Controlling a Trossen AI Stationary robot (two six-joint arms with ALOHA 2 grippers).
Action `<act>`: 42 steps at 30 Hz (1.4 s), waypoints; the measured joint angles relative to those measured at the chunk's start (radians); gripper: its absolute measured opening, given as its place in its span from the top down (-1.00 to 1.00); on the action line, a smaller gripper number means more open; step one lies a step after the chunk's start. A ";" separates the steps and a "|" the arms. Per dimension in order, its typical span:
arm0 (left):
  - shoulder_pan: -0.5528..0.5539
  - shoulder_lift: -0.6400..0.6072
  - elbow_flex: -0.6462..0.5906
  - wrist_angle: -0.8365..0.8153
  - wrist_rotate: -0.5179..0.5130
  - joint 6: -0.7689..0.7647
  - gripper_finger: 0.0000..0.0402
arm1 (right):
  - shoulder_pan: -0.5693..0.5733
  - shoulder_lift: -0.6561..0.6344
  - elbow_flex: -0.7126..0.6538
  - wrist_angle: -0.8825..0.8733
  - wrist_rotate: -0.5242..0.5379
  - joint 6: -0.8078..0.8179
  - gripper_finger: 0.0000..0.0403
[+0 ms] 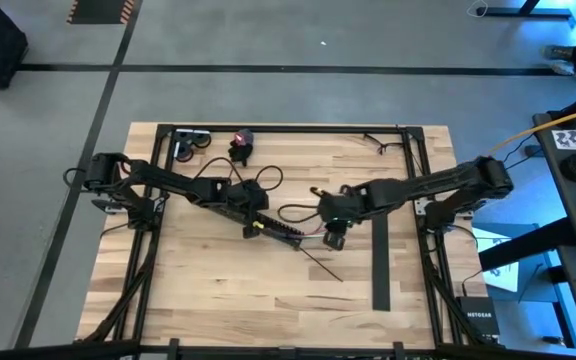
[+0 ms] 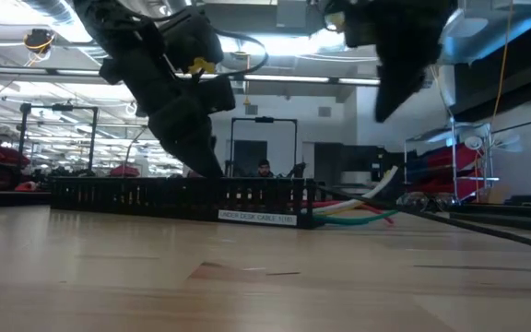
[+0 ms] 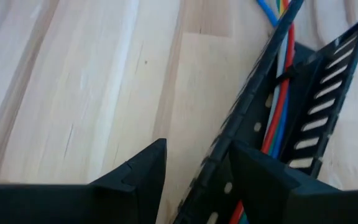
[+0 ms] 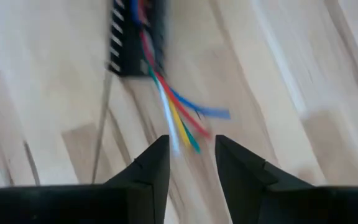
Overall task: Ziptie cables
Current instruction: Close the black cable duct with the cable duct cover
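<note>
- both jaws stand apart, gripping nothing: left gripper (image 3: 194, 177) straddles one wall of the slotted bar (image 3: 328, 93), right gripper (image 4: 191, 165) hovers over the fanned wire ends.
- wooden table (image 1: 218, 290) carries the bar at its centre.
- cables (image 4: 182, 118) lie along the bar's channel, spilling out its end.
</note>
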 joint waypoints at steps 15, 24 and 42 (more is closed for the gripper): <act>0.000 0.000 0.000 0.022 0.000 -0.052 0.15 | -0.001 -0.331 -0.503 -0.134 0.070 0.837 -0.41; 0.001 0.000 0.000 0.022 0.001 -0.051 0.15 | -0.001 -0.370 -0.670 -0.042 0.149 1.023 -0.48; 0.001 -0.001 0.000 0.018 0.000 -0.052 0.15 | 0.000 -0.227 -0.773 0.177 0.467 1.110 -0.47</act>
